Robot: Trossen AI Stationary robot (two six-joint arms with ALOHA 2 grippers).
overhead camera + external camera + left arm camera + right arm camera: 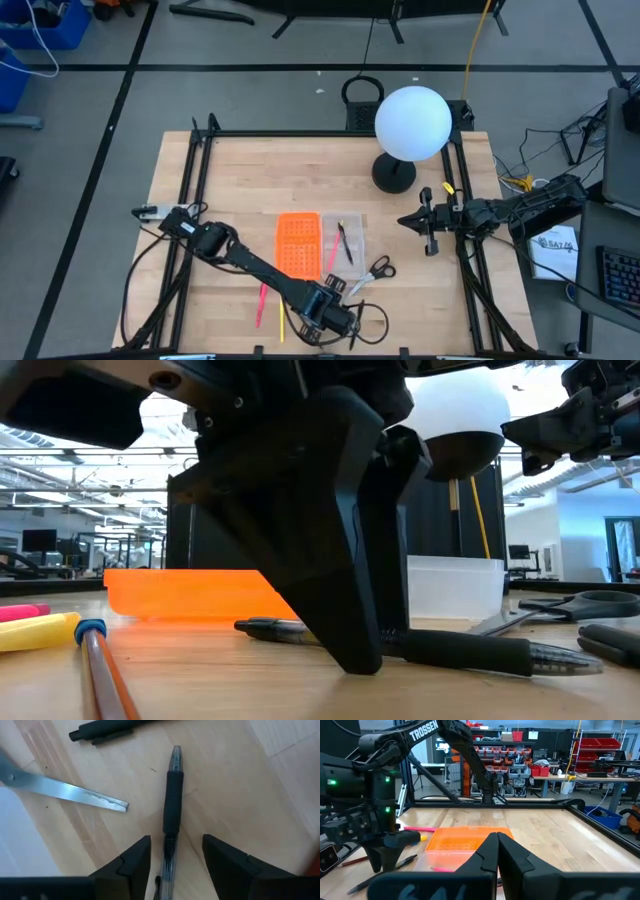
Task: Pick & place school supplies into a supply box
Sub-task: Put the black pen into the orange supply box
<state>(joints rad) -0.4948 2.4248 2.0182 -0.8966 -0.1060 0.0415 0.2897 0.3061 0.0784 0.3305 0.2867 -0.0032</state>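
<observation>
The left gripper [172, 865] stands low over the wooden table [240, 170] near its front edge, its two dark fingers [131, 865] spread apart, one on either side of a clear pen with a black grip [171, 810]. The pen lies flat on the wood, its clear barrel running back between the fingers and its grip and tip pointing out ahead of them. Neither finger visibly presses the barrel; a sliver of bare wood shows on each side. In the low view a fingertip reaches the tabletop right at the pen.

Just beyond the fingers lie the silver blade of the scissors [70, 792] and a second black pen [102, 730], both apart from the gripper.

The supply box [343, 245] sits at mid-table, its clear tray joined to the orange perforated lid [298, 245], with a dark pen and a pink one inside the tray. A pink pen [262, 300] and a yellow pencil [281, 327] lie on the wood beside the left arm.

The right gripper [415, 222] waits above the table's right side, fingers pressed together, holding nothing.
</observation>
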